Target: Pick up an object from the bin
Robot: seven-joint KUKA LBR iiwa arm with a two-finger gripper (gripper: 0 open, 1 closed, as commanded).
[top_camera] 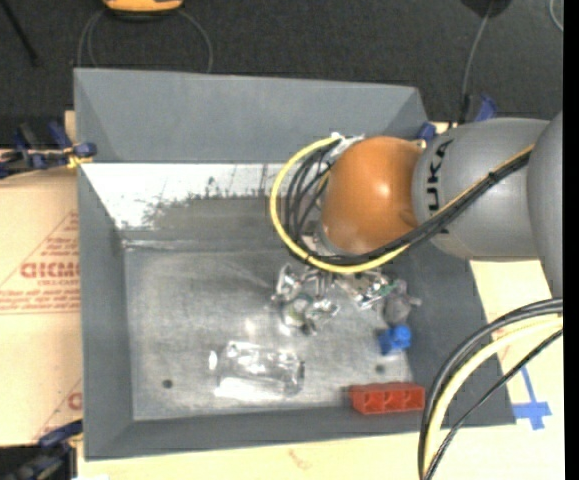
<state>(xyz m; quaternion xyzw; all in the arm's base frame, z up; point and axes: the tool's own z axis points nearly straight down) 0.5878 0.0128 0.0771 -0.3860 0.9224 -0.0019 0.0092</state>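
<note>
The tool (329, 298) hangs low mid-bin (109, 298) under the orange wrist cover (369, 193); wide or narrow, I cannot tell. Nearest lies a small blue piece (394, 339), toward the right wall. Best to centre over it alone, clear of the red brick (384, 399)

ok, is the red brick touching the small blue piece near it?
Apart. The camera view shows a strip of bare bin floor between the red brick and the small blue piece.
</note>
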